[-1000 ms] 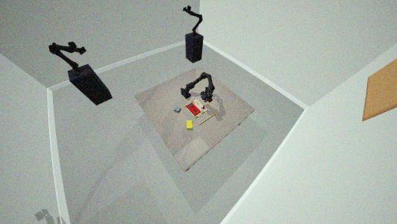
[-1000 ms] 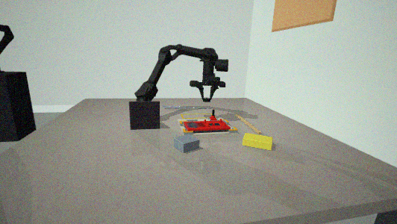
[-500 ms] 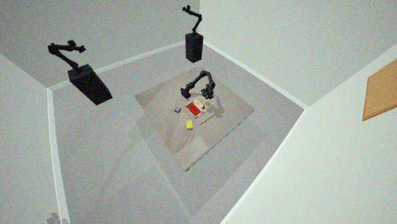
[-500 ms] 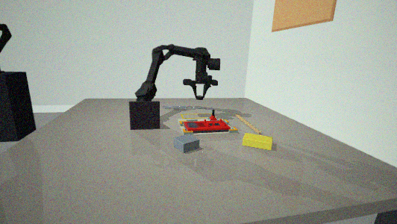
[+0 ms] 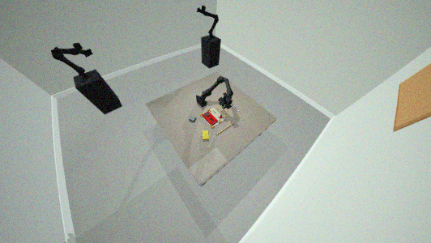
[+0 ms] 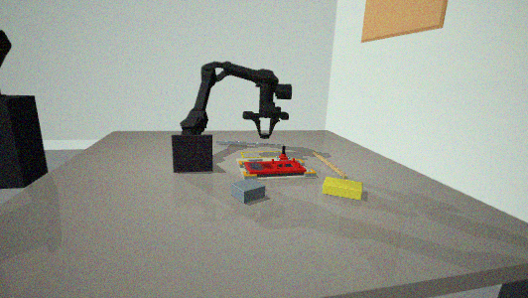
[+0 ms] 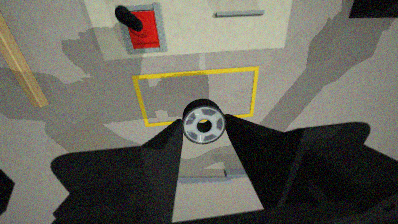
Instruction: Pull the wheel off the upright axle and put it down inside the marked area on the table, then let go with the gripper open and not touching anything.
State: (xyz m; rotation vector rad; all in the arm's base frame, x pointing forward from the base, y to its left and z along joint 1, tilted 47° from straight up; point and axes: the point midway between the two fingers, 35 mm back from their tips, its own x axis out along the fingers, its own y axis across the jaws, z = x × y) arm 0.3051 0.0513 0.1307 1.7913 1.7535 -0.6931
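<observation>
My gripper (image 7: 203, 120) (image 6: 265, 136) is shut on the wheel and holds it in the air above the table. The wheel (image 7: 203, 124) has a black tyre and a pale spoked hub, and it faces the wrist camera. The upright black axle (image 7: 129, 18) (image 6: 283, 152) stands bare on its red base at the upper left of the wrist view. The marked area, a yellow outline (image 7: 196, 73) on the table, shows just beyond the wheel in the wrist view. The wheel overlaps its near edge there. In the top view the gripper is too small to show the wheel.
The pale board (image 7: 190, 37) bears the axle's base and a red panel (image 6: 275, 167) (image 5: 210, 118). A wooden stick (image 7: 22, 67) (image 6: 330, 165) lies to one side. A yellow block (image 6: 342, 188) (image 5: 205, 134) and a grey block (image 6: 248, 191) (image 5: 192, 119) lie on the table.
</observation>
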